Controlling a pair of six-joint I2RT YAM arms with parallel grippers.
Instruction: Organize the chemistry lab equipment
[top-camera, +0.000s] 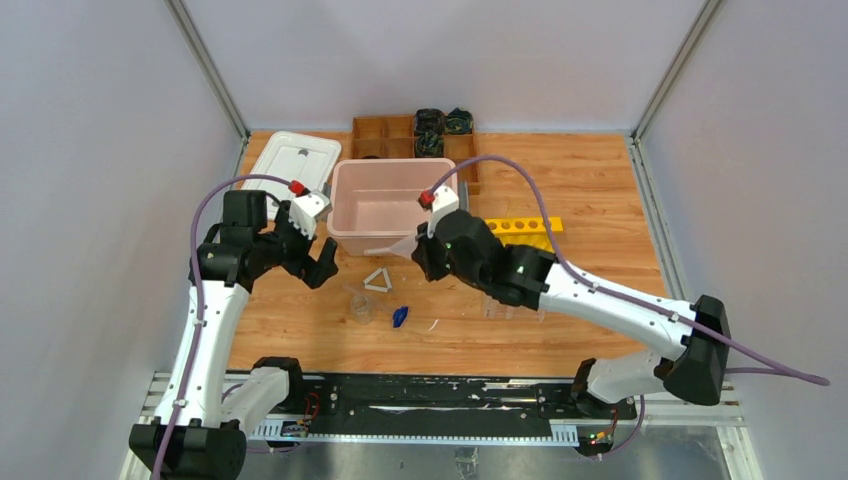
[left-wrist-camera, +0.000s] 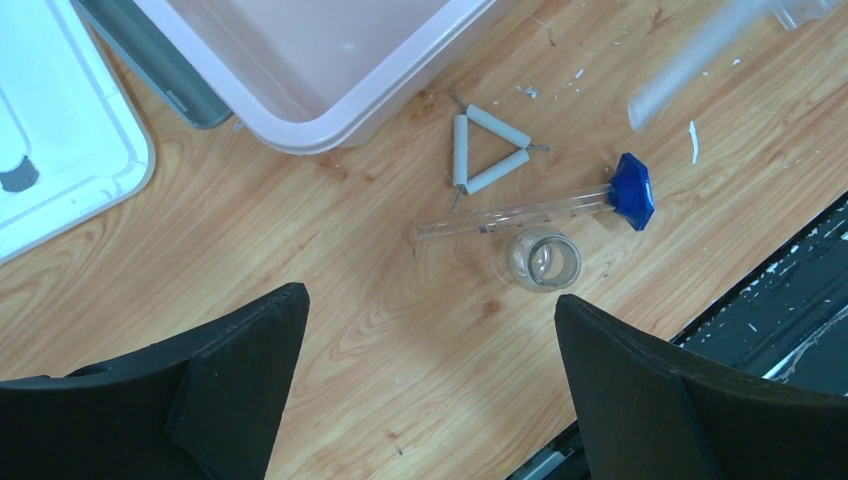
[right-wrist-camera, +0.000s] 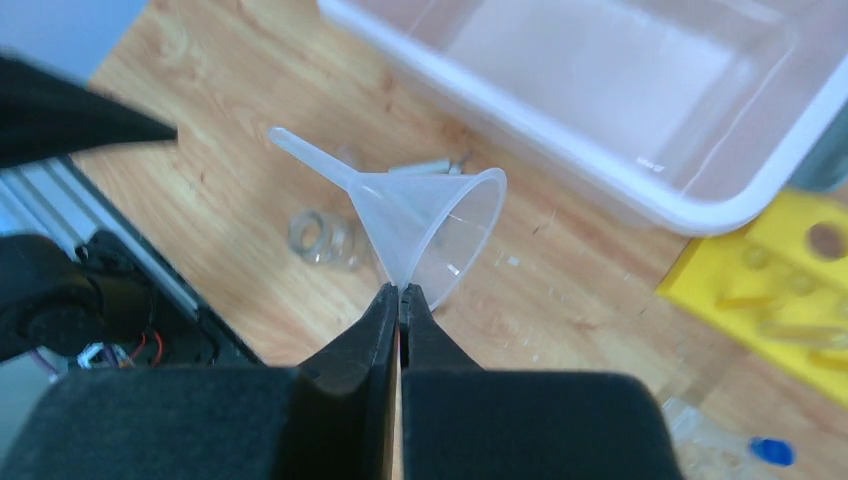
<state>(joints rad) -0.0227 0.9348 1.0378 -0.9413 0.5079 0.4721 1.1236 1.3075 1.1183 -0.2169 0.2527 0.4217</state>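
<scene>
My right gripper (right-wrist-camera: 400, 290) is shut on the rim of a clear funnel (right-wrist-camera: 430, 215) and holds it above the table, just in front of the pink bin (top-camera: 385, 205); the funnel also shows in the top view (top-camera: 393, 250). On the wood lie a white triangle (left-wrist-camera: 487, 150), a clear tube with a blue cap (left-wrist-camera: 520, 212) and a small clear beaker (left-wrist-camera: 543, 260). My left gripper (left-wrist-camera: 430, 300) is open and empty, held above the table to the back left of the beaker. Another blue-capped tube (right-wrist-camera: 770, 450) lies near the right arm.
A white lid (top-camera: 290, 165) lies left of the pink bin. A yellow tube rack (top-camera: 525, 226) stands to the bin's right. A wooden divided box (top-camera: 415, 135) holding dark items sits at the back. The black rail (top-camera: 430, 395) runs along the near edge.
</scene>
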